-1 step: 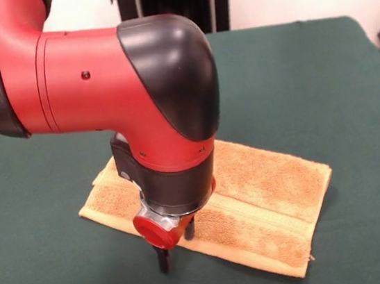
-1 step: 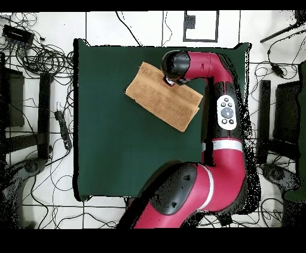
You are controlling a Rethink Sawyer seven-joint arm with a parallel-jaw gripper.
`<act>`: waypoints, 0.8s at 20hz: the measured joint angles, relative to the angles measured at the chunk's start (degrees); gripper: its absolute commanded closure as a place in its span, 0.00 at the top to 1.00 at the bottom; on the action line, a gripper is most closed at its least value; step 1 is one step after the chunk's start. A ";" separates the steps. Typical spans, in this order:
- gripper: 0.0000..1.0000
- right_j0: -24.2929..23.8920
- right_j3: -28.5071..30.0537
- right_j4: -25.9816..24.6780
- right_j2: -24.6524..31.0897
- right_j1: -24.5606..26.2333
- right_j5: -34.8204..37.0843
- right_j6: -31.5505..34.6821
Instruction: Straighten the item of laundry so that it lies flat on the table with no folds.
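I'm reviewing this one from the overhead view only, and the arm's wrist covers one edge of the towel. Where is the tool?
Observer: The front view shows the tool down at the towel's long edge, the one nearest that camera.
Operator: Is the towel flat yet?
Observer: No. At its left end in the front view two stacked layers show, so it is folded double.
Operator: Any markings?
Observer: A flat woven band runs along its length.
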 measured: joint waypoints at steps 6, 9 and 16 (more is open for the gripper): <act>1.00 1.74 -4.67 0.05 -0.91 1.85 3.99 0.00; 1.00 2.31 -6.23 0.23 -1.25 2.49 5.15 0.00; 0.00 3.56 -9.31 1.06 -1.80 3.86 8.92 0.00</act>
